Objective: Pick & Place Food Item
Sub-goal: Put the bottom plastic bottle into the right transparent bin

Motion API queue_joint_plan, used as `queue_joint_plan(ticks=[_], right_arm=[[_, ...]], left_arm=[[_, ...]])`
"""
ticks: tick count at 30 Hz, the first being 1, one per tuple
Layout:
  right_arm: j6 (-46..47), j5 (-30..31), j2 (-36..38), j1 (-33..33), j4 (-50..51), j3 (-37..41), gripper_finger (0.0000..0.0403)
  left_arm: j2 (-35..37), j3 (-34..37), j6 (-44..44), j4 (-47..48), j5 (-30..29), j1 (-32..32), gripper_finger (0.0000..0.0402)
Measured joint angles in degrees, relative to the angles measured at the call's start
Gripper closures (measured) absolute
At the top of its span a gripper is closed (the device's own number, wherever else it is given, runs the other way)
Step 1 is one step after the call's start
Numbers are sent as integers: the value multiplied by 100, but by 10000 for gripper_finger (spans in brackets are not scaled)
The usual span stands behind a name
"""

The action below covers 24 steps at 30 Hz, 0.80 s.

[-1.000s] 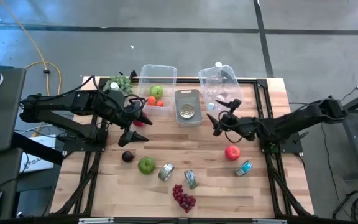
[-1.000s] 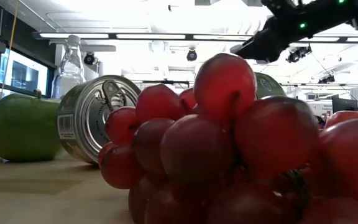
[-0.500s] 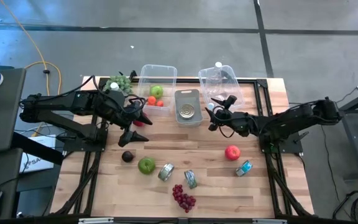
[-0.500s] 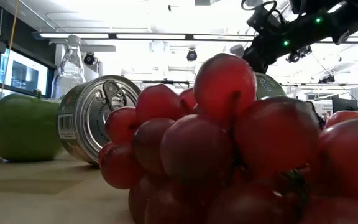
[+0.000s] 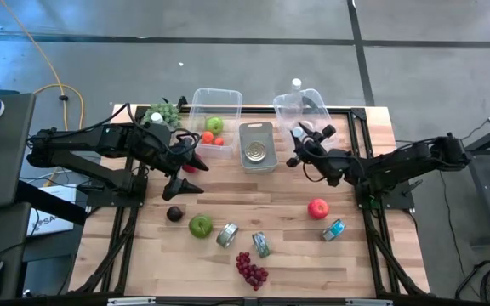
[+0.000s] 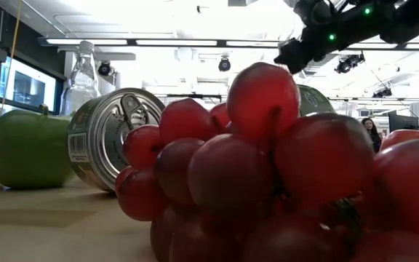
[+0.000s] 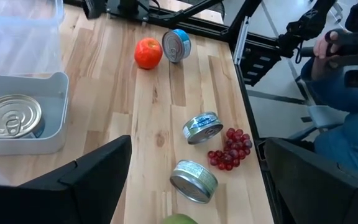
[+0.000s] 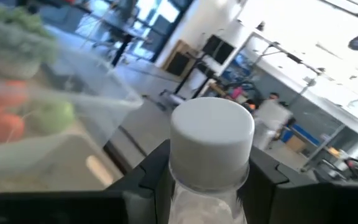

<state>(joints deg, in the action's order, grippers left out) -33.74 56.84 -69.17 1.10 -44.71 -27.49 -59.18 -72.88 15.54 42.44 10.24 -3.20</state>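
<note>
The right wrist view shows right tool (image 8: 207, 180) gripping bottle (image 8: 210, 155).

The high camera looked straight down on my whole worktop (image 5: 270, 255) and both arms. The low one sat at worktop height, so close behind the red grapes (image 6: 268, 175) that they filled most of its view, with a can (image 6: 108, 138) and green apple (image 6: 24, 149) beside them and the room beyond. My left wrist camera looked down across the worktop at those same grapes (image 7: 230, 149). My right wrist camera faced a bottle cap (image 8: 211, 140) very near.
</note>
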Motion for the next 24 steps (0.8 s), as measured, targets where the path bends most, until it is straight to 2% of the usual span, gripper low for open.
queue_joint_plan(ticks=[5,12,19,24], right_arm=[[-220,365,4,-2,-677,-38,286],[282,975,7,-4,-744,-323,286],[441,978,296,-160,-708,-428,286],[949,688,812,-242,-119,-431,286]], left_arm=[[0,0,103,0,1,1,44],[0,0,165,0,2,0,44],[0,0,165,0,2,0,44],[0,0,117,2,0,-63,44]])
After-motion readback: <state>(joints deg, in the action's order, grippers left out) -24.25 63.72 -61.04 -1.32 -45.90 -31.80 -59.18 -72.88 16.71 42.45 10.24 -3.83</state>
